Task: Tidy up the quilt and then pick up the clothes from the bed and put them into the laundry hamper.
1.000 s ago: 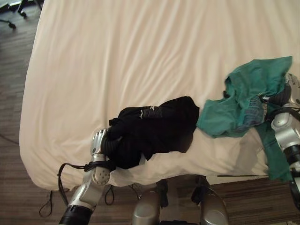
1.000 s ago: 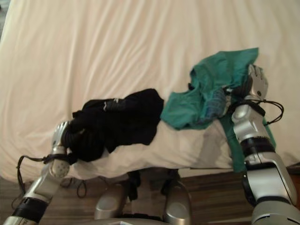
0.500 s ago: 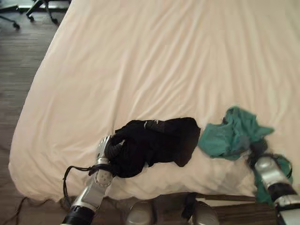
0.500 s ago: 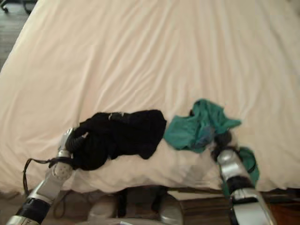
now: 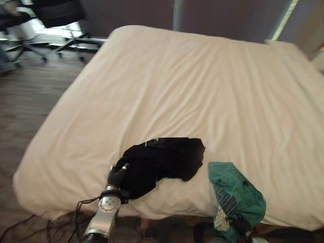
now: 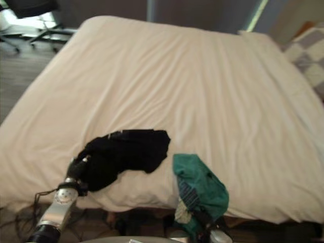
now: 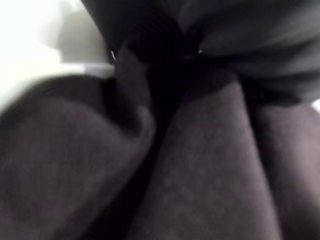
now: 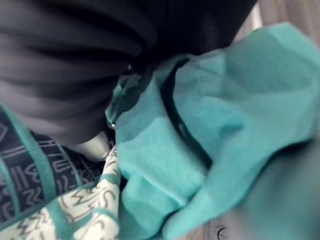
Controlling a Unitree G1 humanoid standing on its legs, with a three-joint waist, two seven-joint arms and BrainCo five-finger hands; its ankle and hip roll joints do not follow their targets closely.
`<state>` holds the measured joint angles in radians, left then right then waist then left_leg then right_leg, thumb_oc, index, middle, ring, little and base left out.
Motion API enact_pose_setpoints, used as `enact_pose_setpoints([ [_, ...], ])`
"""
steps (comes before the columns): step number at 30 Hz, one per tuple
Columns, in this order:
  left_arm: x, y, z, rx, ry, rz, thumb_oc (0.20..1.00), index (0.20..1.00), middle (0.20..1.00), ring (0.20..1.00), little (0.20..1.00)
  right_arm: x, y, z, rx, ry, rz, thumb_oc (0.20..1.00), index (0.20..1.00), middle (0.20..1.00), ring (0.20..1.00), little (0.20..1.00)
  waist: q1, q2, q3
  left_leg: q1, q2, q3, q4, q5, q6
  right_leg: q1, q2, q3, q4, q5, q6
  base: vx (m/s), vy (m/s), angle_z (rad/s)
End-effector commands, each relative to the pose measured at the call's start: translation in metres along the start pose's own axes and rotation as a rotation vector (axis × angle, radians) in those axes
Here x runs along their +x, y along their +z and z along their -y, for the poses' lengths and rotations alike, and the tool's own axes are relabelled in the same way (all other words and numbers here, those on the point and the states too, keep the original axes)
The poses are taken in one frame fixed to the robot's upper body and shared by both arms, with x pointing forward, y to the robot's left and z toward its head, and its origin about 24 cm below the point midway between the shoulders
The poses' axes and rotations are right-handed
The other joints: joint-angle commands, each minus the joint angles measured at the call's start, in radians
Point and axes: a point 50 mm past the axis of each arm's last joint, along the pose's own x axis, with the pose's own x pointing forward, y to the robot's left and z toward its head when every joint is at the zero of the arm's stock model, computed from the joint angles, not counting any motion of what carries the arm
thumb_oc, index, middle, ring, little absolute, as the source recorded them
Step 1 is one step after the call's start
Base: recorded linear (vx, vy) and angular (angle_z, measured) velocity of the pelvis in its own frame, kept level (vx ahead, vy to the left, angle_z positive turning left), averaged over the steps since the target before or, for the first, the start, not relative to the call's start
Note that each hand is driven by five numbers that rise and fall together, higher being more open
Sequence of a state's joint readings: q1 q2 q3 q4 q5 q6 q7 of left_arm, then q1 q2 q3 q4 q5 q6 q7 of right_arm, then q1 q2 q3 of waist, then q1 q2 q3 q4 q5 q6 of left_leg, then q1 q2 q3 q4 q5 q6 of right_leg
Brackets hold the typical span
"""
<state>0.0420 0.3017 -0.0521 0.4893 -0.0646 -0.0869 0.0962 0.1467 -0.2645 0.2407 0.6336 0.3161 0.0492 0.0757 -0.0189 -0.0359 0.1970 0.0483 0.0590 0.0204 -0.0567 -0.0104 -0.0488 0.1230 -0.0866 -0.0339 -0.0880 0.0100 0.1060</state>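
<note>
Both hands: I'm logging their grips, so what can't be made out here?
- Left hand: fingers buried in the black garment; the left wrist view is blurred dark cloth.
- Right hand: covered by the green garment at the eye views' bottom edge; its wrist view shows blurred cloth.

Wide bare quilt [image 5: 202,91] (chairs [image 5: 55,20] aside)

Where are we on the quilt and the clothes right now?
The quilt already lies spread fairly smooth over the bed. In hand: the left hand is buried in the black garment near the bed's edge; the green garment hangs bunched over that edge, wrapped about the right hand. Left: getting both garments into the hamper.
</note>
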Motion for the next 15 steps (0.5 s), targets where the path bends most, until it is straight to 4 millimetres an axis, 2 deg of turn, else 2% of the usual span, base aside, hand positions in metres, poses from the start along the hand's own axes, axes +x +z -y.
enact_pose_setpoints([
  [1,-0.027,-0.049,-0.015,-0.070,0.071,-0.191,0.200,0.200,0.200,0.200,0.200,0.019,0.075,-0.015,-0.129,0.073,0.247,0.200,0.200,0.200,0.200,0.200,0.094,-0.001,0.011,-0.070,-0.073,-0.034,0.049,-0.041,0.023,-0.084,-0.021,-0.054,0.068,-0.092,0.036,-0.08,-0.065,0.73],
  [2,-0.027,-0.049,-0.015,-0.070,0.071,-0.190,0.200,0.200,0.200,0.200,0.200,0.019,0.076,-0.015,-0.130,0.073,0.248,0.200,0.200,0.200,0.200,0.200,0.092,-0.002,0.009,-0.074,-0.073,-0.035,0.050,-0.039,0.023,-0.086,-0.021,-0.055,0.067,-0.091,0.036,-0.13,-0.034,0.82],
  [3,-0.024,-0.047,-0.014,-0.071,0.079,-0.186,0.200,0.200,0.200,0.200,0.200,0.018,0.083,-0.009,-0.151,0.039,0.272,0.200,0.200,0.200,0.200,0.200,0.121,0.010,0.022,-0.125,-0.070,-0.031,0.092,-0.033,-0.001,-0.077,-0.047,-0.136,0.055,-0.098,0.036,-0.30,0.049,1.53],
  [4,-0.015,-0.036,-0.013,-0.084,0.085,-0.153,0.200,0.200,0.200,0.200,0.200,0.018,0.100,-0.002,-0.187,-0.013,0.320,0.200,0.200,0.200,0.200,0.200,0.128,0.024,0.044,-0.167,0.002,0.142,0.153,-0.037,-0.019,-0.067,-0.104,-0.281,0.057,-0.098,0.045,-0.30,0.049,2.98],
  [5,-0.015,-0.036,-0.013,-0.084,0.085,-0.152,0.200,0.200,0.200,0.200,0.200,0.018,0.100,-0.002,-0.187,-0.013,0.321,0.200,0.200,0.200,0.200,0.200,0.126,0.024,0.042,-0.171,0.002,0.140,0.155,-0.036,-0.019,-0.069,-0.103,-0.282,0.056,-0.096,0.045,-0.29,0.101,3.37],
  [6,-0.015,-0.035,-0.017,-0.087,0.110,-0.150,0.200,0.200,0.200,0.200,0.200,0.018,0.107,-0.002,-0.201,-0.033,0.342,0.200,0.200,0.200,0.200,0.200,0.132,0.024,0.044,-0.168,0.053,0.236,0.174,-0.037,-0.021,-0.051,-0.125,-0.354,0.051,-0.088,0.048,-0.08,0.074,2.95],
  [7,-0.017,-0.038,-0.022,-0.089,0.136,-0.158,0.200,0.200,0.200,0.200,0.200,0.018,0.109,-0.001,-0.206,-0.046,0.345,0.200,0.200,0.200,0.200,0.200,0.135,0.024,0.041,-0.154,0.086,0.268,0.188,-0.052,-0.036,-0.018,-0.135,-0.397,0.046,-0.093,0.053,-0.14,0.146,1.24],
  [8,-0.020,-0.043,-0.028,-0.087,0.177,-0.182,0.200,0.200,0.200,0.200,0.200,0.017,0.108,0.002,-0.188,-0.067,0.345,0.200,0.200,0.200,0.200,0.200,0.140,0.020,0.033,-0.147,0.125,0.300,0.194,-0.039,-0.046,0.001,-0.157,-0.466,0.054,-0.085,0.054,-0.11,0.207,1.23],
  [10,-0.025,-0.053,-0.033,-0.085,0.220,-0.229,0.200,0.200,0.200,0.200,0.200,0.016,0.105,0.004,-0.175,-0.094,0.341,0.200,0.200,0.200,0.200,0.200,0.147,0.018,0.021,-0.130,0.190,0.336,0.194,-0.007,-0.058,0.019,-0.193,-0.549,0.082,-0.079,0.048,-0.15,0.352,2.09],
  [11,-0.029,-0.063,-0.037,-0.074,0.258,-0.282,0.200,0.200,0.200,0.200,0.200,0.014,0.099,0.006,-0.192,-0.130,0.328,0.200,0.200,0.200,0.200,0.200,0.150,0.017,0.002,-0.107,0.269,0.389,0.159,0.050,-0.083,0.041,-0.235,-0.648,0.100,-0.067,0.056,-0.15,0.562,2.37],
  [12,-0.031,-0.069,-0.036,-0.071,0.276,-0.314,0.200,0.200,0.200,0.200,0.200,0.013,0.097,0.007,-0.209,-0.149,0.327,0.200,0.200,0.200,0.200,0.200,0.157,0.018,-0.007,-0.108,0.313,0.425,0.148,0.080,-0.094,0.048,-0.261,-0.692,0.110,-0.061,0.066,-0.13,0.605,2.51],
  [13,-0.031,-0.073,-0.035,-0.067,0.286,-0.339,0.200,0.200,0.200,0.200,0.200,0.013,0.094,0.009,-0.222,-0.175,0.317,0.200,0.200,0.200,0.200,0.200,0.156,0.021,-0.015,-0.112,0.328,0.438,0.135,0.095,-0.100,0.055,-0.281,-0.706,0.115,-0.049,0.074,-0.05,0.322,1.85],
  [15,-0.035,-0.079,-0.030,-0.053,0.267,-0.364,0.200,0.200,0.200,0.200,0.200,0.011,0.086,0.009,-0.236,-0.177,0.289,0.200,0.200,0.200,0.200,0.200,0.155,0.027,-0.028,-0.105,0.313,0.433,0.101,0.097,-0.103,0.074,-0.297,-0.727,0.121,-0.041,0.086,0.07,0.458,1.66],
])
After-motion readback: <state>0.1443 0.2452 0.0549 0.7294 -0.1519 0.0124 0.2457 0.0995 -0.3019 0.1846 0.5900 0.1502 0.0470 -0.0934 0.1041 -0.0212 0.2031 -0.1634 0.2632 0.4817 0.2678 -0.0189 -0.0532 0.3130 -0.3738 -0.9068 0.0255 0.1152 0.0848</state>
